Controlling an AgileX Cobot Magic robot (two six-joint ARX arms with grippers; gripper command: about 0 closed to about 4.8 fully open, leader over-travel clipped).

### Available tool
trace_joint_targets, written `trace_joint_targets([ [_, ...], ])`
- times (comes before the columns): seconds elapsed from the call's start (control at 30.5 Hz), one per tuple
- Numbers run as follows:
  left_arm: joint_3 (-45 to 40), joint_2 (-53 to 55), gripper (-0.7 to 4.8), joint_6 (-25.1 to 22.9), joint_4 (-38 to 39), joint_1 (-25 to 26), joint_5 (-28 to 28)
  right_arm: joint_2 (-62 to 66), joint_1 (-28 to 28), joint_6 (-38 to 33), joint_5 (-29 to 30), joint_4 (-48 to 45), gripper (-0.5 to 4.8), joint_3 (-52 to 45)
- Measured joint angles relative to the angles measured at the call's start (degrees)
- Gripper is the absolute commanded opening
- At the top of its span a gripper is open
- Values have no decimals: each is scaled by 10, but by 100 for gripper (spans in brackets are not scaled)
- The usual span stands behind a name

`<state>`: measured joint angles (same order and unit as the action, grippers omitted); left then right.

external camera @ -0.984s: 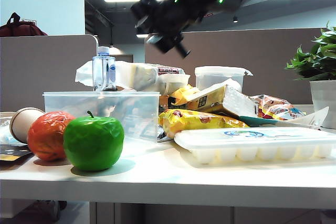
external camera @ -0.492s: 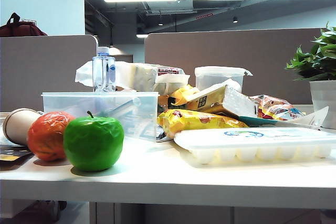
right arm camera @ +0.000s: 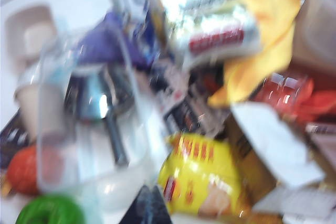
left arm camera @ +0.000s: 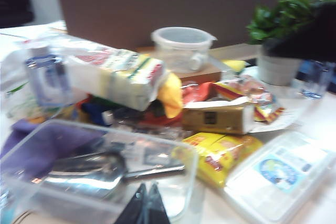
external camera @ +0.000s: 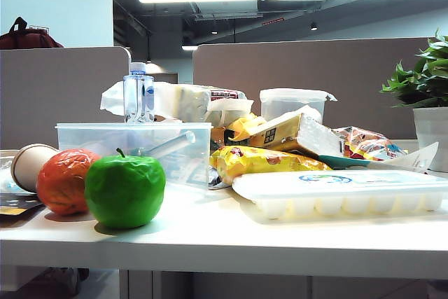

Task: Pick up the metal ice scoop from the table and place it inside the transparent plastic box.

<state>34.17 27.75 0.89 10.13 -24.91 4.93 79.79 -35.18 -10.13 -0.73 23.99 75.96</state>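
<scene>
Shiny silver steel scoop [left arm camera: 92,169] lies inside the clear rectangular plastic box [left arm camera: 181,153], handle toward three o'clock. Left claw [left arm camera: 147,208] and right claw [right arm camera: 148,208], seemingly pressed together, hover above, empty.

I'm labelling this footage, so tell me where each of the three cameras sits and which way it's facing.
Exterior view: low at the table's front edge, facing across the clutter; a dark arm part at top.
Left wrist view: above the transparent plastic box, looking down; left gripper shut.
Right wrist view: overhead, blurred; right gripper shut.
Shared: metal ice scoop inside the box.
</scene>
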Motion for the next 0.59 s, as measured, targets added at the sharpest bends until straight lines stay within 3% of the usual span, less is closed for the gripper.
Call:
trace_joint_targets([
  [0.26, -83, -99, -5, 0, 0, 81, 1, -155, 0, 1, 12, -17, -1, -166],
  [0.49, -152, -174, -5, 0, 0, 129, 1, -272, 0, -1, -76, -14, -1, -263],
  [0.59, -176, -210, -5, 0, 0, 141, 1, -324, 0, -1, -144, -9, -1, -291],
])
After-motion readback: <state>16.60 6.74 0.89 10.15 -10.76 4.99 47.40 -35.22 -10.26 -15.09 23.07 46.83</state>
